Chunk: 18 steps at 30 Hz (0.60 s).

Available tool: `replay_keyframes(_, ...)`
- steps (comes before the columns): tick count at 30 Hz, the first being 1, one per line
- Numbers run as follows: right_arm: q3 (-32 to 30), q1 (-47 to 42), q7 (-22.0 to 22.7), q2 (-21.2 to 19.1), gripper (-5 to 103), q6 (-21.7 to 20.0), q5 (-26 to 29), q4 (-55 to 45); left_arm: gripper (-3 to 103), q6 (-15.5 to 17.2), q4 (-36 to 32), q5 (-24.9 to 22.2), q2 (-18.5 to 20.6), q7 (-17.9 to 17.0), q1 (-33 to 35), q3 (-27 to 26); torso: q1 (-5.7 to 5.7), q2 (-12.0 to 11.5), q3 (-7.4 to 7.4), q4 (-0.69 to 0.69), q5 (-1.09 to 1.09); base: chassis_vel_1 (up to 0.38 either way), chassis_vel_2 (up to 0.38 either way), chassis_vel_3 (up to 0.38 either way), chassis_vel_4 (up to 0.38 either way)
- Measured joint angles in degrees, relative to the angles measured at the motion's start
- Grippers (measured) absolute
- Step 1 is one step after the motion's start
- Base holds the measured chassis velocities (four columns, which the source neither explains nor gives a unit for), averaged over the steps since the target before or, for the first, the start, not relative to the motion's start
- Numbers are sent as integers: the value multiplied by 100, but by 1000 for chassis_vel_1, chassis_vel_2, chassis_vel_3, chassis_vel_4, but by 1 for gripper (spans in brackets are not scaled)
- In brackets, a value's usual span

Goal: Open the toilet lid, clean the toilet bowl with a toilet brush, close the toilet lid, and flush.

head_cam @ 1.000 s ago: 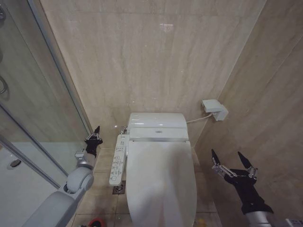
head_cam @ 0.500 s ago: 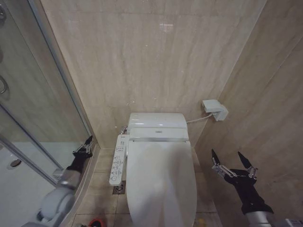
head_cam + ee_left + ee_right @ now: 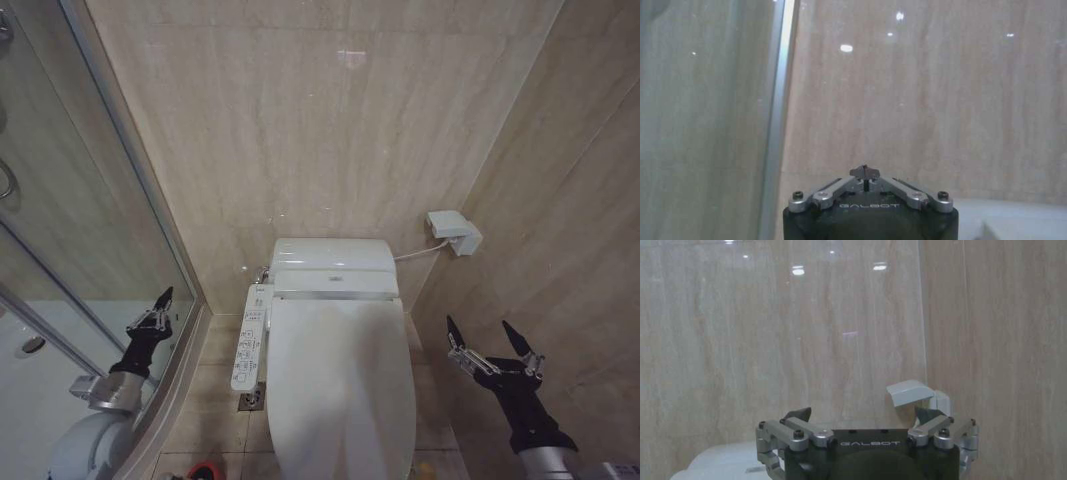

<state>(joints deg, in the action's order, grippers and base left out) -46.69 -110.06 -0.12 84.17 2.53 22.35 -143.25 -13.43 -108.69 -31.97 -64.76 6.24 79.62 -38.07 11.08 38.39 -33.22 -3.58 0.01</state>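
the right tool is held wide open and empty, near the toilet's right side by the tiled wall. the left tool is raised beside the glass shower door, fingertips pressed together on nothing. between them, the toilet lid is seen closed over the toilet bowl, to the right of the button panel.

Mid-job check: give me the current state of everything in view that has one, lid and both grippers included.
Glossy white oval plastic toilet lid: closed, flat over the bowl.
Left gripper: shut, empty, raised beside the glass shower partition.
Right gripper: open, empty, hanging to the right of the toilet.
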Motion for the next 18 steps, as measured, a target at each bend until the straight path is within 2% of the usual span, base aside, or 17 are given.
replay_keyframes(3, 0, 0, 0, 0, 100, 0, 0, 0, 0, -23, -138, 179, -257, -38, 81, 101, 0, 0, 0, 1, 1, 0, 0, 0, 0)
replay_keyframes(9, 0, 0, 0, 0, 100, 0, 0, 0, 0, -80, -213, 331, -474, -105, 66, 344, 0, 0, 0, 2, 1, 0, 0, 0, 0)
replay_keyframes(18, 0, 0, 0, 0, 100, 0, 0, 0, 0, -257, 146, 579, -768, -194, -228, 972, 0, 0, 0, 0, -1, 0, 0, 0, 0)
